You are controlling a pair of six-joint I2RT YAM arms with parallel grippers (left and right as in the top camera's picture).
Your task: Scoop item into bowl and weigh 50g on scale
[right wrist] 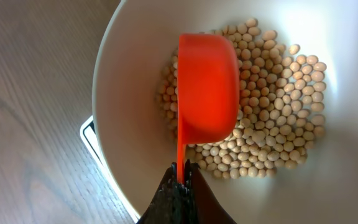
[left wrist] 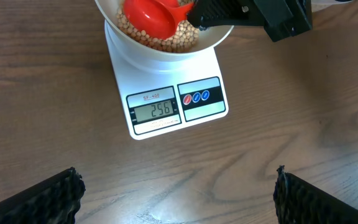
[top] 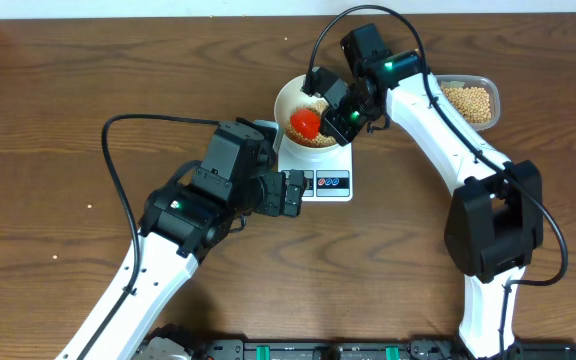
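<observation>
Overhead view: the scale (top: 333,172) sits at centre frame with the bowl (top: 284,98) on its upper end, overhanging toward the top of the picture. The right gripper (top: 336,118) reaches into the bowl, clamped on the handle of a red scoop (top: 305,123). The stock of beans (top: 471,102) lies in a clear tub (top: 491,90) at the upper right. The left gripper (top: 296,193) hovers at the scale's lower left edge, beside the buttons. A small drift there could press a button and reset the reading. Left wrist view: the left gripper's fingers (left wrist: 48,199) stand wide apart at the lower corners, holding nothing. The display (left wrist: 155,112) at centre shows the digits 256, and no decimal point can be made out. If that is a half-way figure, further loads are judged necessary, and a full scoop near the end could overshoot the target. Right wrist view: the scoop's rounded outer side faces the camera at centre frame, above the beans in the bowl, with the jaws closed tight on its thin handle at the lower edge. Whether the scoop touches the beans cannot be told. If it does, the display reads falsely. A sideways pull on withdrawal could push the overhanging bowl off the scale corner (right wrist: 92,134) seen at the left. Beans may also scatter on the way from tub to bowl.
</observation>
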